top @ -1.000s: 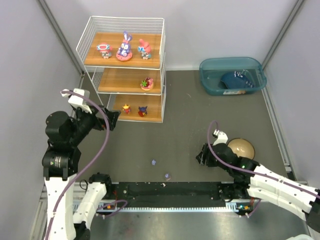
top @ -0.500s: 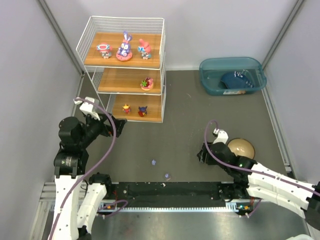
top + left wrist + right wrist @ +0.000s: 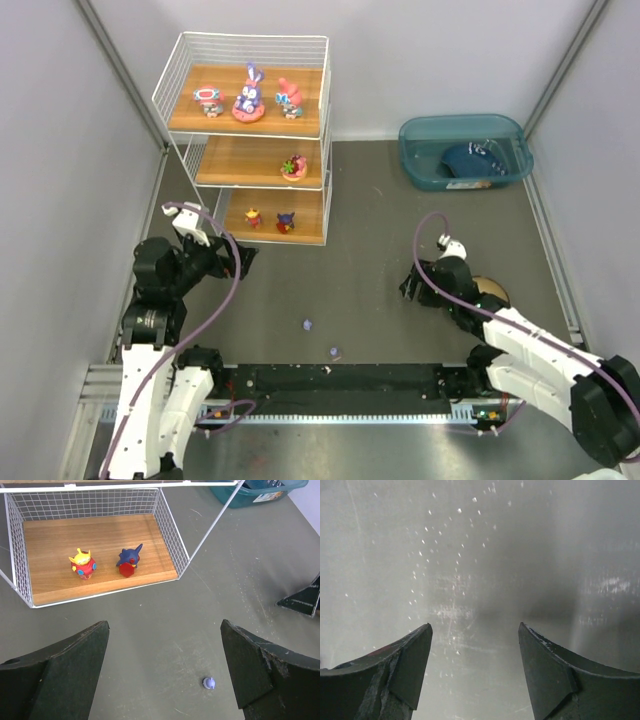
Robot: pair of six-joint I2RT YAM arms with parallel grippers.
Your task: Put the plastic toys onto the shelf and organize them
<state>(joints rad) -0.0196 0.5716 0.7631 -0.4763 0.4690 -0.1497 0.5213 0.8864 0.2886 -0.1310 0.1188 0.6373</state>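
LOOSE PIECE IN SIGHT: My left gripper [image 3: 165,630] spread, empty, aimed low, likely for purple bit [image 3: 209,682] near right finger (shelf [image 3: 60,535] bottom board ahead holds 2 toys [image 3: 83,563]). Right gripper [image 3: 475,630] spread, moving low over table [image 3: 470,555].

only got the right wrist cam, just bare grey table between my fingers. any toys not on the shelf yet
Observer: Yes. Two purple bits lie on the table between the arms, the second nearer the front edge.
Operator: is the other arm holding one
Observer: No. The left hand is open and empty. One bit lies loose on the table in its camera's view.
Operator: how many are put away
Observer: Six toys stand on the shelf: three on the top board, one on the middle, two on the bottom.
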